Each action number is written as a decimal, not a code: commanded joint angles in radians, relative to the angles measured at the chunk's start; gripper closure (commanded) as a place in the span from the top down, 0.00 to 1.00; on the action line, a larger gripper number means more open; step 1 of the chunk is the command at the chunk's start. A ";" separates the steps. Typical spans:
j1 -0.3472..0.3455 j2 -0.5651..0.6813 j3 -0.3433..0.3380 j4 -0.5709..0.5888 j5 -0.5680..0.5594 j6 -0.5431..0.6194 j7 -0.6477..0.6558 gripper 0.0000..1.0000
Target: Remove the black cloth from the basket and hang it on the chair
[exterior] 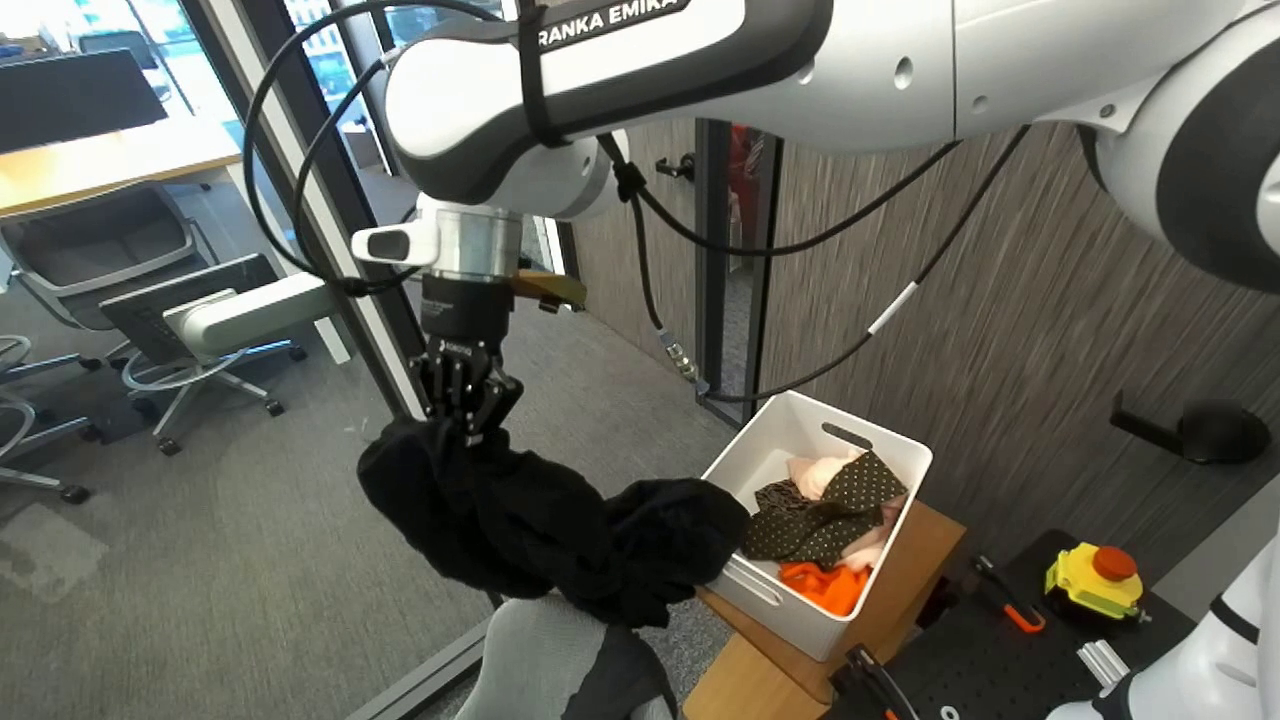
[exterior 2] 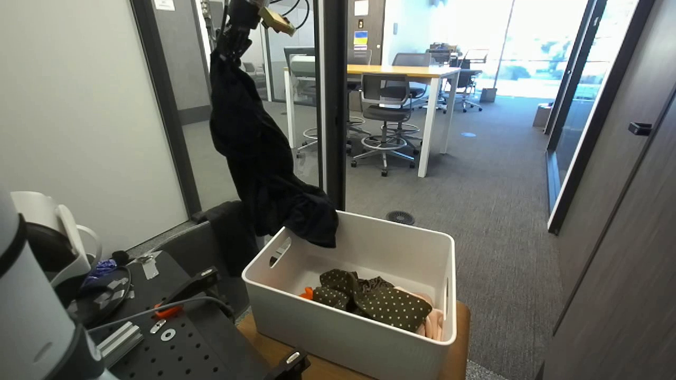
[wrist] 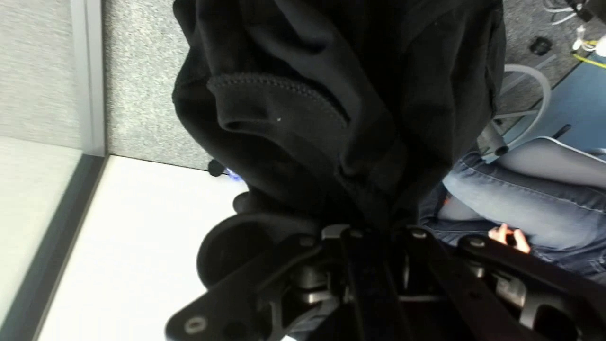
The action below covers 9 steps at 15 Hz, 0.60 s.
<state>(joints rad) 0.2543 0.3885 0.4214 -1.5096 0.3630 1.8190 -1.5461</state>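
Arm [exterior: 760, 90]: outstretched, end pointing down. Pincer [exterior: 461, 420]: closed on the upper end of the cloth [exterior: 540, 520]. Cloth: black, hanging, long axis slanting down toward the basket [exterior 2: 343, 340]; lower end at its rim, contact unclear. Chair [exterior: 540, 655]: grey, below, partly hidden by the cloth. Basket contents: spotted fabric [exterior 2: 393, 307], orange fabric [exterior: 828, 587].

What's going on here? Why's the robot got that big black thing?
The robot arm is holding up a black cloth with its gripper. The job is to hang it on the gray chair, but the gripper hasn't let go yet. The cloth dangles close to the chair, with its lower end by the rim of the white basket; I can't tell if it touches either. A dotted cloth, an orange cloth and some pink cloth lie in the basket.
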 commanded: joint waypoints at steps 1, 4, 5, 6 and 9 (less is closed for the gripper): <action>0.048 0.006 0.020 -0.031 0.010 -0.046 -0.030 0.08; 0.111 0.039 0.020 -0.076 -0.033 0.004 -0.001 0.08; 0.132 0.066 0.016 -0.074 -0.055 0.016 0.011 0.08; 0.147 0.085 0.014 -0.073 -0.074 0.024 0.019 0.08; 0.200 0.187 0.004 -0.029 -0.150 0.047 0.063 0.08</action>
<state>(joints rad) 0.4123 0.4929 0.4373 -1.5964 0.2750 1.8492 -1.5301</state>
